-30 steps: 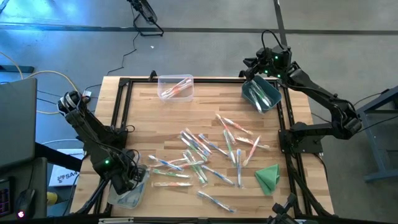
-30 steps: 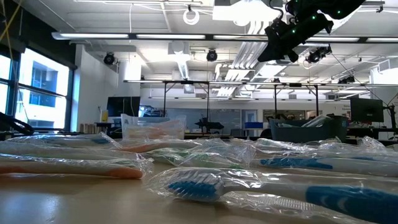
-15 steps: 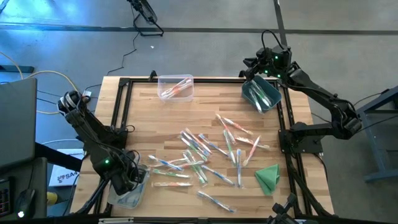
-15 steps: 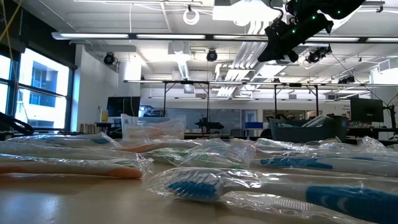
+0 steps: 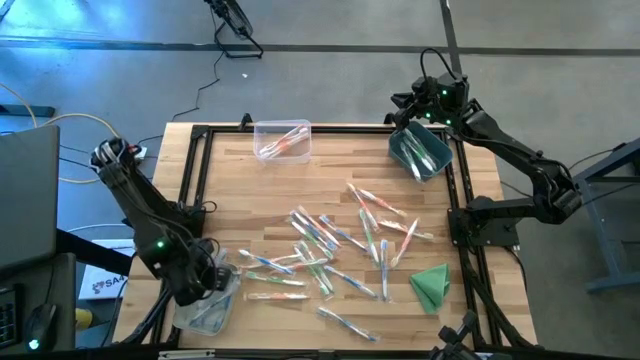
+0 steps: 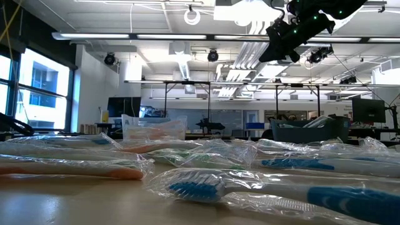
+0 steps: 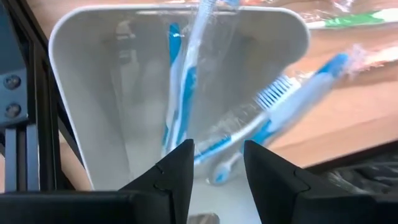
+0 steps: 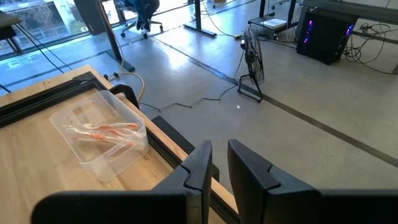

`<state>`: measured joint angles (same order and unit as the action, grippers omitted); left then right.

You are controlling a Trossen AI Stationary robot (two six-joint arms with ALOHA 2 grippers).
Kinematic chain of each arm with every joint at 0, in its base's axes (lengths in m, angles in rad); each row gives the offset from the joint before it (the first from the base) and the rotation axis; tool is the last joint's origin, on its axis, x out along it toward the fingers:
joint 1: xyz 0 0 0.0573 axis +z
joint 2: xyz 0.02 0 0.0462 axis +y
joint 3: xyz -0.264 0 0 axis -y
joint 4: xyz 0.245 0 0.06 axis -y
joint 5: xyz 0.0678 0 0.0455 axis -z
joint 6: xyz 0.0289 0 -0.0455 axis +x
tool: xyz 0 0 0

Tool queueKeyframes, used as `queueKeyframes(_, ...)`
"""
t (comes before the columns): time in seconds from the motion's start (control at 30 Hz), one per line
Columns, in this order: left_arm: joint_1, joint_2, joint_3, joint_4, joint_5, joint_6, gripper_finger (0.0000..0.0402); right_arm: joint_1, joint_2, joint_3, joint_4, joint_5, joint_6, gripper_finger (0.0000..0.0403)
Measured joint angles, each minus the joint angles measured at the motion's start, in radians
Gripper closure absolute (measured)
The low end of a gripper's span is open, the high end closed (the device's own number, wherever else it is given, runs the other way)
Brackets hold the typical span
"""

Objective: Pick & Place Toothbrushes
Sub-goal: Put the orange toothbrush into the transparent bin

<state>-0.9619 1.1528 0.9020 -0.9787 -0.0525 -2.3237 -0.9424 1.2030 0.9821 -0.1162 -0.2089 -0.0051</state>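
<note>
Many wrapped toothbrushes (image 5: 330, 245) lie scattered on the middle of the wooden table; the low view shows them close up (image 6: 200, 184). My left gripper (image 7: 217, 165) hangs open, pointing down, over a white bin (image 7: 93, 124) at the table's near left corner (image 5: 205, 312). In that bin lie blue toothbrushes (image 7: 180, 93). Another one (image 7: 292, 102) lies slanted, its brush head over the bin's rim. Nothing is between the fingers. My right gripper (image 8: 219, 165) waits high over the far right edge, above a teal bin (image 5: 420, 152), its fingers almost together and holding nothing.
A clear bin (image 5: 282, 140) with orange toothbrushes stands at the far edge, also seen in the right wrist view (image 8: 102, 140). A folded green cloth (image 5: 432, 285) lies at the near right. A black frame (image 5: 195, 160) runs around the table top.
My left gripper has risen a little above the white bin, and its arm has swung slightly toward the table's left edge. The right arm and the toothbrushes on the table have kept still.
</note>
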Motion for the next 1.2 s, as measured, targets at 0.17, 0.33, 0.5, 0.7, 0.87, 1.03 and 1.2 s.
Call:
queueKeyframes(0.17,0.0,-0.038,0.0,0.03,-0.015,-0.017,0.0265,0.0,0.0,0.0,0.0,-0.001,-0.008,0.0357)
queueKeyframes(0.33,0.001,-0.045,0.0,0.054,-0.07,-0.03,0.0265,0.0,0.0,0.0,0.0,-0.002,-0.025,0.0357)
queueKeyframes(0.5,0.001,-0.045,0.0,0.064,-0.114,-0.037,0.0265,0.0,0.0,0.0,0.0,-0.003,-0.025,0.0357)
queueKeyframes(0.7,0.001,-0.045,0.0,0.063,-0.151,-0.036,0.0265,0.0,0.0,0.0,0.0,-0.001,-0.025,0.0357)
queueKeyframes(0.87,0.033,-0.045,0.0,0.063,-0.162,-0.004,0.0265,0.0,0.0,0.0,0.0,-0.001,-0.026,0.0357)
queueKeyframes(1.03,0.156,-0.045,0.0,0.064,-0.158,0.17,0.0265,0.0,0.0,0.0,0.011,0.0,-0.026,0.0357)
queueKeyframes(1.2,0.292,-0.045,0.0,0.064,-0.092,0.348,0.0265,0.0,0.0,0.0,0.029,-0.001,-0.026,0.0357)
